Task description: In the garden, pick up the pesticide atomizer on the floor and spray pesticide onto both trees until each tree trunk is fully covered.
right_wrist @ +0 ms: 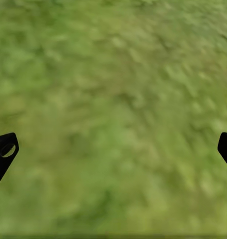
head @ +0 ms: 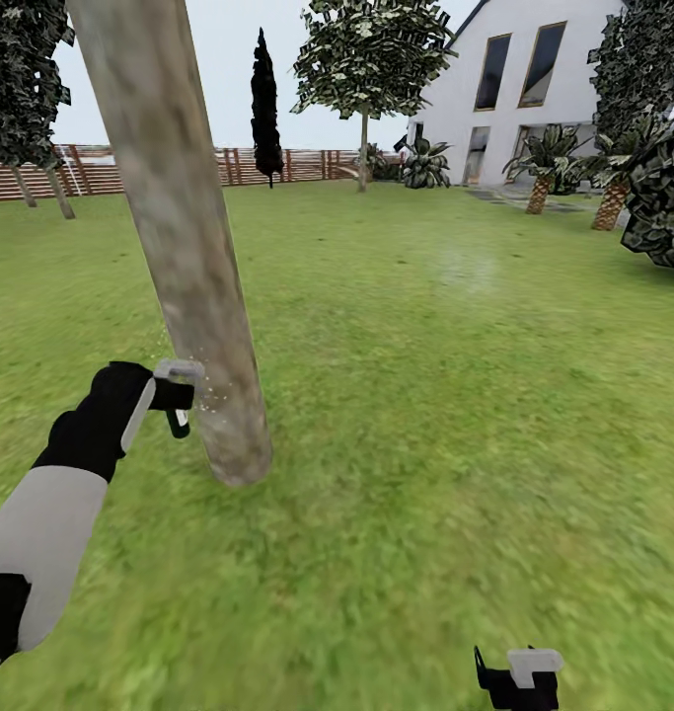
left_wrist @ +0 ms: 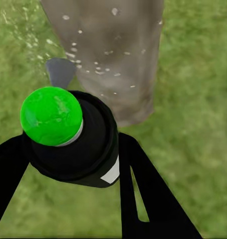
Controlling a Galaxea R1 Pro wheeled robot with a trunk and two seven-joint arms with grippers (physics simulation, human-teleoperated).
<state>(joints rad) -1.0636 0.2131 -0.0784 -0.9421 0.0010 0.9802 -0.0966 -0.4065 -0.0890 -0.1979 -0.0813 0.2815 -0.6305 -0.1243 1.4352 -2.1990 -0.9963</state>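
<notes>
The pesticide atomizer (left_wrist: 88, 154) is a black bottle with a bright green round cap. My left gripper (left_wrist: 73, 164) is shut on it, one black finger on each side. In the head view the left gripper (head: 167, 397) holds the atomizer (head: 182, 380) right beside the base of a thick pale mottled tree trunk (head: 184, 247). White droplets speckle the trunk (left_wrist: 113, 50) and the air by the nozzle. A second tree (head: 364, 148) with a thin pale trunk stands far off near the fence. My right gripper (head: 519, 679) hangs low at my right; the right gripper (right_wrist: 113, 149) is open over grass.
Green lawn (head: 455, 395) stretches ahead to a brown slat fence (head: 90, 173). A white house (head: 534, 89) with short palms (head: 539, 173) stands at the far right. A dark cypress (head: 265, 109) rises by the fence, and a dark bush (head: 662, 197) sits at the right edge.
</notes>
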